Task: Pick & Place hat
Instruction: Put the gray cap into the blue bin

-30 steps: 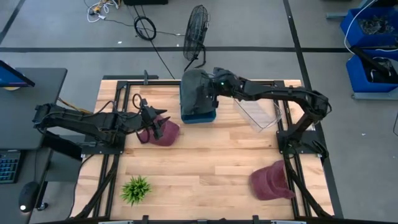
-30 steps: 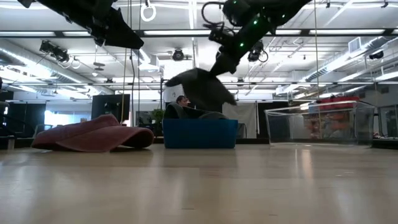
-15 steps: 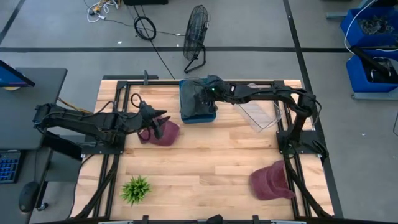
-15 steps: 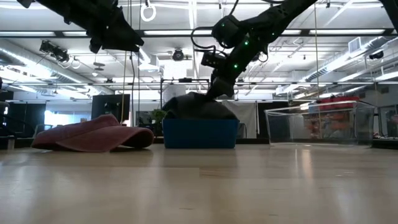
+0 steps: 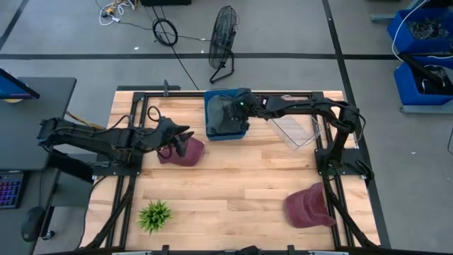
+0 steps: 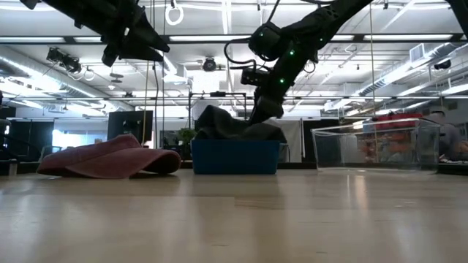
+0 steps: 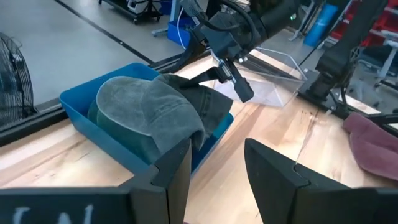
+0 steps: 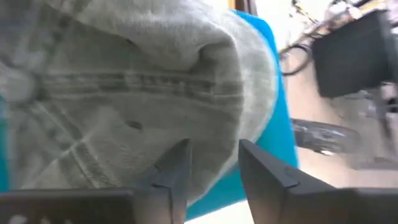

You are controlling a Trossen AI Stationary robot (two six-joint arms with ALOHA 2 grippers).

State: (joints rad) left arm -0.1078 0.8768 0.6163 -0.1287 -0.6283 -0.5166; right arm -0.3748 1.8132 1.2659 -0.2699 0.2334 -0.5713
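Note:
A grey-green hat lies in the blue bin at the table's far side, its crown bulging over the rim. My right gripper is open just over the hat's right side. A maroon hat lies flat on the table to the left of the bin. My left gripper hovers open above it, with nothing between its fingers. My right gripper has its open fingers right against the grey hat's crown, coming from above and the table's right. I cannot tell whether they touch the cloth. The hat rests in the bin on its own.
A clear plastic box stands right of the bin. A second maroon hat lies near the table's front right, and a small green plant at the front left. A floor fan stands beyond the far edge.
My right gripper has come down toward the blue bin with the grey hat and its fingers have opened. The hat, which hung from it above the bin, now lies slumped inside the bin.

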